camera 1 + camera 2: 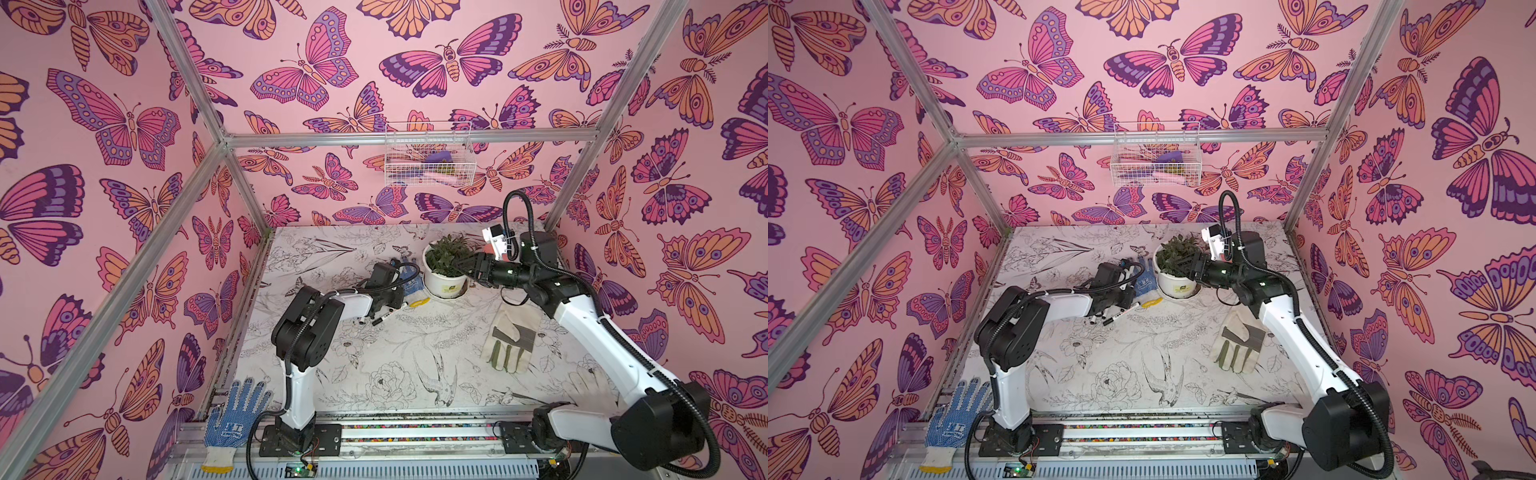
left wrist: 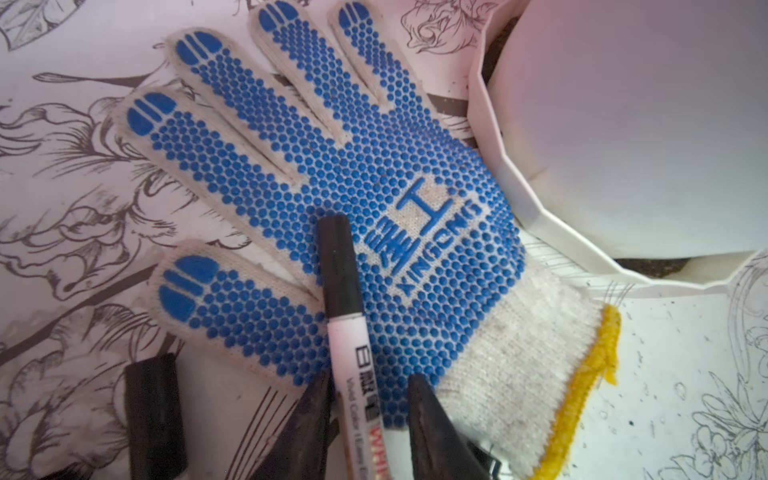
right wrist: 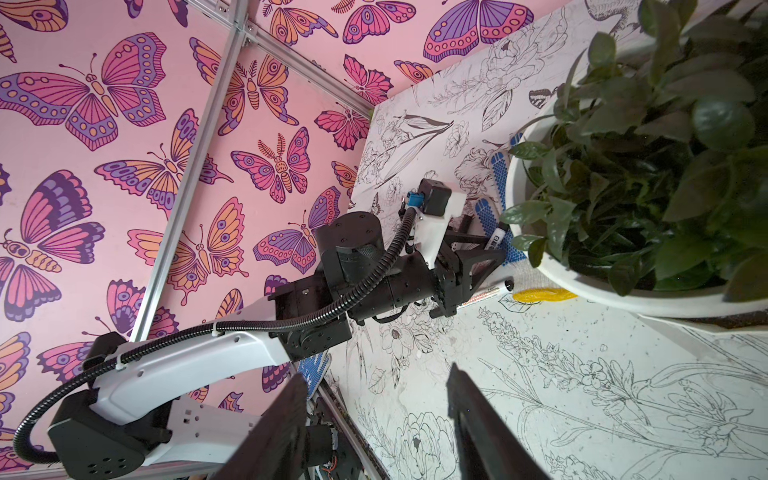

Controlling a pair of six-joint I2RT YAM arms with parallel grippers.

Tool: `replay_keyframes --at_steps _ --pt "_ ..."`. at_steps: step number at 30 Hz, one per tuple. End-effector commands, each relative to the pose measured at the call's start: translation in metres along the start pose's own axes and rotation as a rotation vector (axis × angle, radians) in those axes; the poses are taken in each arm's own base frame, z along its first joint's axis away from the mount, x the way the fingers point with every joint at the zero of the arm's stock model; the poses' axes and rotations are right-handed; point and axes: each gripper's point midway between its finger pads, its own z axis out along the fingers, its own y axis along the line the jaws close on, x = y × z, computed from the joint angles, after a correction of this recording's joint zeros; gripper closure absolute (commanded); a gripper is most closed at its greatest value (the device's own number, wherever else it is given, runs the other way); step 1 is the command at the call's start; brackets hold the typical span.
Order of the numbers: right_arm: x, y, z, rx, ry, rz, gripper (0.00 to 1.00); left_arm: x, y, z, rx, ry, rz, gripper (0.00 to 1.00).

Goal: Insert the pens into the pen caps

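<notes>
Reading the task state, we count one finished joint: the capped pen (image 2: 351, 357) lies on the blue-dotted glove (image 2: 291, 166), its black cap (image 2: 338, 257) seated on the barrel. A second pen (image 1: 388, 314) lies on the table (image 1: 374, 365) just beside the glove's cuff; we cannot tell whether it is capped. A black stub (image 2: 153, 415) lies near the glove: loose cap or capped end, we cannot tell. Ends of other pens show below the left gripper, so we judge most work remains. The left gripper (image 2: 368, 380) sits low over the glove, jaws parted around the capped pen, one finger at the barrel, a gap at the other; its arm reaches forward, elbow raised. The right gripper (image 3: 376, 371) hangs beside the plant pot (image 1: 444, 286), spread and empty, its arm extended above the table.
</notes>
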Motion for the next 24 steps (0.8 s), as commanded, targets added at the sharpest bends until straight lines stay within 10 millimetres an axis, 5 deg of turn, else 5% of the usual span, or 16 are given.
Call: replay_keyframes --at_steps 1,6,10,14,18,24 --pt "-0.009 0.007 -0.010 0.007 -0.038 -0.036 0.44 -0.013 0.000 -0.005 -0.004 -0.021 -0.007 0.65" --pt "-0.010 -0.011 -0.015 0.082 -0.076 -0.018 0.43 -0.056 -0.014 -0.039 0.038 -0.140 0.000 0.62" --pt "-0.016 -0.072 -0.044 0.405 -0.236 0.007 0.43 -0.070 -0.012 -0.081 0.020 -0.242 -0.056 0.58" --pt "-0.021 -0.134 -0.101 0.808 -0.446 -0.108 0.42 -0.049 0.018 -0.130 -0.122 -0.340 -0.173 0.56" --pt "-0.017 -0.187 -0.145 1.131 -0.619 -0.211 0.41 -0.011 0.070 -0.194 -0.397 -0.417 -0.222 0.53" --pt "-0.007 -0.249 -0.148 1.408 -0.623 -0.316 0.41 0.051 0.159 -0.263 -0.765 -0.375 -0.255 0.47"
